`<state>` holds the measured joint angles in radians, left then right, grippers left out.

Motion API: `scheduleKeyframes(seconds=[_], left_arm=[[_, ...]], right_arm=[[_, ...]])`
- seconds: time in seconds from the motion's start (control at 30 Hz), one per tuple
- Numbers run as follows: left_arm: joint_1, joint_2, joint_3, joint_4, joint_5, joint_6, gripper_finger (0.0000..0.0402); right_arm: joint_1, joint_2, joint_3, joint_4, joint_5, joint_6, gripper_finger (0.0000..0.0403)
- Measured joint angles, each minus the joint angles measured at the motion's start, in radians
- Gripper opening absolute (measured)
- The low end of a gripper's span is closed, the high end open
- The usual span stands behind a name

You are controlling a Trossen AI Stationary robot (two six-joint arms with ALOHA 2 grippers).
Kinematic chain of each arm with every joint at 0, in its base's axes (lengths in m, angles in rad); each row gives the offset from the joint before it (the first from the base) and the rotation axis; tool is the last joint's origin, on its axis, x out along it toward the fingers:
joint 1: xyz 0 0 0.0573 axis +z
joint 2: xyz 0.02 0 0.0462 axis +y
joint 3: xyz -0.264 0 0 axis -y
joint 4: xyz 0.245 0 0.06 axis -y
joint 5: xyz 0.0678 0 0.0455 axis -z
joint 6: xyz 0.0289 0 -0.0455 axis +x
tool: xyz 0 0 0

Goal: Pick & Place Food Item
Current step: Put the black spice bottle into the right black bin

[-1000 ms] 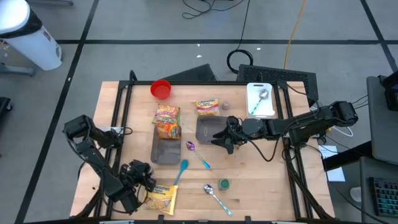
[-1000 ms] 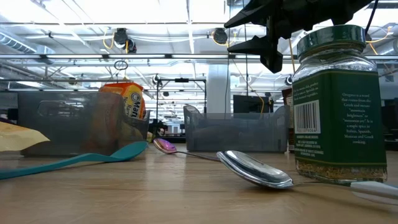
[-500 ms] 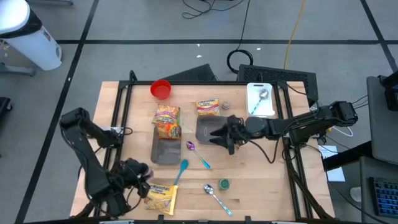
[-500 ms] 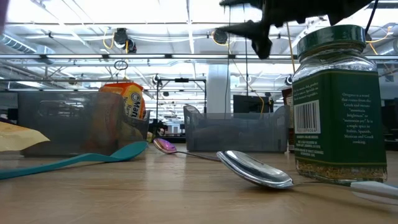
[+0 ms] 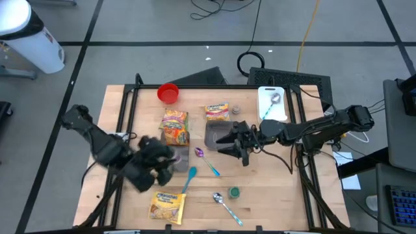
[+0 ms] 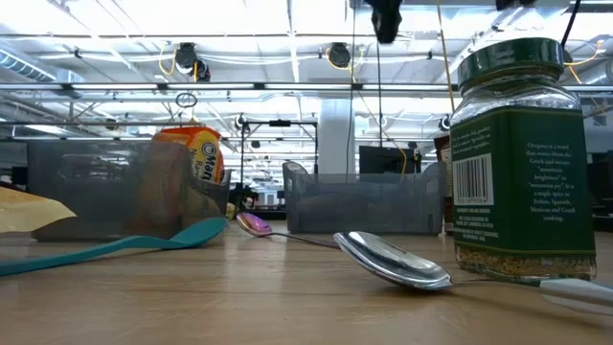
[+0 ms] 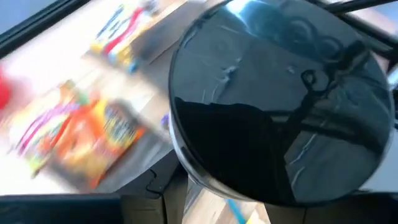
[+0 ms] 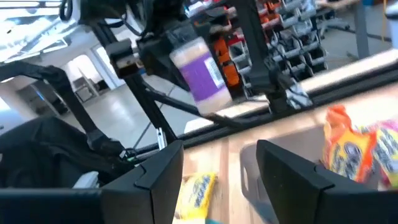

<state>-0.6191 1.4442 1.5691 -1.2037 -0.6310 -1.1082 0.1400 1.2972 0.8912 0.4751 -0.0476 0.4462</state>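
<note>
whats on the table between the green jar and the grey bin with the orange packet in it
The teal spoon and the small purple spoon lie on the bare wood between the green jar and the grey bin; the high view shows it.

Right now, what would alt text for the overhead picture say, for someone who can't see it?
Two dark robot arms reach over a wooden table: the left gripper beside a grey bin, the right gripper by another bin. Snack packets, spoons and a red cup lie around.

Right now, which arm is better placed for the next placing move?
Left, probably. The left gripper holds the purple-labelled jar right beside the left grey bin. The right gripper hangs open and empty above the right grey bin.
</note>
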Motion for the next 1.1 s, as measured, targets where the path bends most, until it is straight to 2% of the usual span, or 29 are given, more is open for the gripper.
scheduleKeyframes(seconds=[0.1, 0.23, 0.37, 0.53, 0.67, 0.77, 0.97, 1.1], left_arm=[[0.096, 0.0, 0.022, 0.139, 0.086, 0.202, 0.017], [0.202, 0.001, 0.025, 0.32, 0.213, 0.379, 0.017], [0.279, 0.008, 0.026, 0.406, 0.304, 0.456, 0.017], [0.333, 0.04, 0.025, 0.429, 0.391, 0.475, 0.017], [0.363, 0.082, 0.025, 0.457, 0.471, 0.478, 0.017], [0.378, 0.104, 0.025, 0.456, 0.484, 0.478, 0.017], [0.401, 0.12, 0.025, 0.498, 0.51, 0.495, 0.017], [0.42, 0.12, 0.025, 0.516, 0.512, 0.509, 0.017]], right_arm=[[0.011, 0.0, 0.048, -0.069, 0.042, -0.04, 0.0196], [0.024, 0.0, 0.106, -0.172, 0.093, -0.1, 0.0196], [0.026, 0.0, 0.132, -0.185, 0.15, -0.111, 0.0196], [0.024, 0.0, 0.174, -0.201, 0.212, -0.143, 0.0196], [0.013, 0.016, 0.23, -0.255, 0.203, -0.182, 0.0196], [0.004, 0.016, 0.259, -0.292, 0.193, -0.205, 0.0196], [-0.031, 0.016, 0.263, -0.306, 0.049, -0.131, 0.0196], [-0.046, 0.015, 0.263, -0.301, 0.017, -0.094, 0.0196]])
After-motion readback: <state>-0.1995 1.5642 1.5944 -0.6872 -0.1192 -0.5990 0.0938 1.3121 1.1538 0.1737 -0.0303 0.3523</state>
